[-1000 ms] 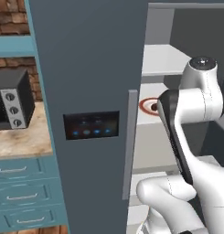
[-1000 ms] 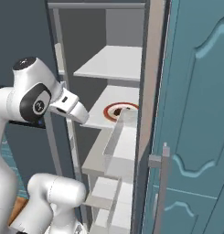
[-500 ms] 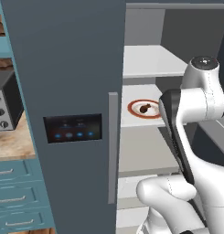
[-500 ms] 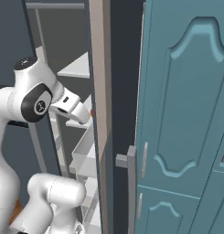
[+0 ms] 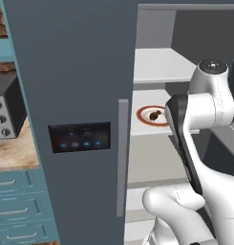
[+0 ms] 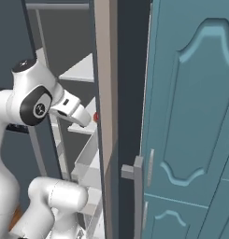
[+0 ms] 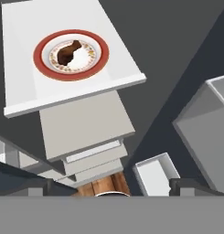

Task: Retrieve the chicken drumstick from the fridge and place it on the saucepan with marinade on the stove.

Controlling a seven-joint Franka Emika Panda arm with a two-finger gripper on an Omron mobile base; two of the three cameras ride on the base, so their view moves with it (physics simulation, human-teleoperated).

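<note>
The fridge (image 5: 85,95) stands with 1 door open, showing white shelves. The chicken drumstick (image 7: 67,52) lies on a white plate with a red rim (image 7: 42,68) on a middle shelf (image 7: 22,87); in the left base view it shows just past the arm's elbow (image 5: 155,115). The gripper (image 7: 109,185) hangs well apart from it, jaws spread wide and empty. The drumstick looks small, light, lumpy and probably slick, so a hold across its thicker middle seems safest, closing gently. Compared with half a second ago, both base views have slid sideways, so the base has driven; the plate itself has not shifted.
</note>
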